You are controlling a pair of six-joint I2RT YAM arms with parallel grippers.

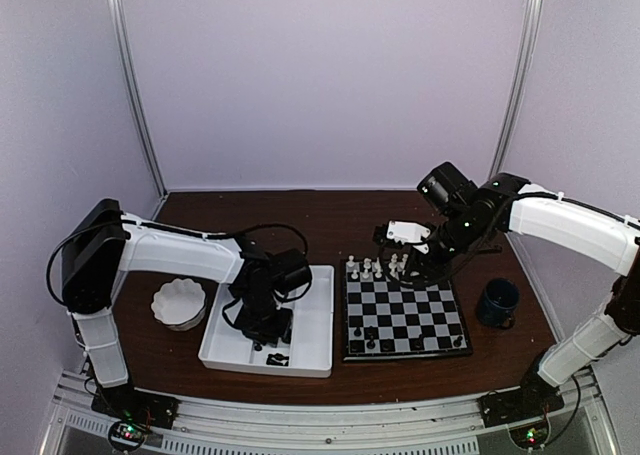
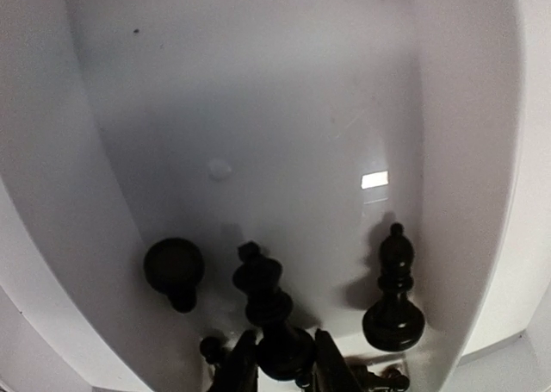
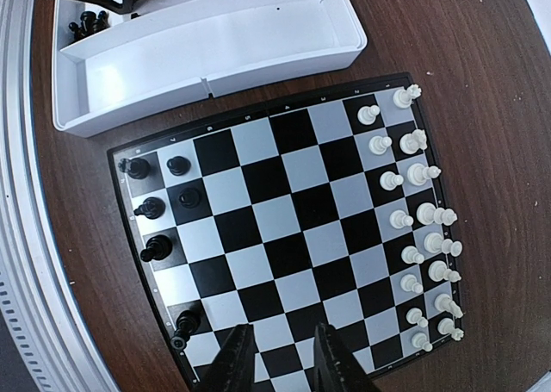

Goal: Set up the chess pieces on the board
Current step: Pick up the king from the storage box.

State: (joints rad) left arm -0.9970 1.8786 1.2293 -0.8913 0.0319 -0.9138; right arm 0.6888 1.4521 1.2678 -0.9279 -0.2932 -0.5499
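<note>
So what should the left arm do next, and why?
Probably secure its grip and lift up: the left fingers flank the base of a tall black piece lying in the tray, and the black side of the board has several empty squares.

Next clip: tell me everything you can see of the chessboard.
The chessboard is a flat square of black and pale checks inside a thin dark border. It lies level on the brown wooden table, just right of the white tray, with a strip of wood between them. White chessmen fill two rows at its far edge; six black chessmen stand along the near edge.
</note>
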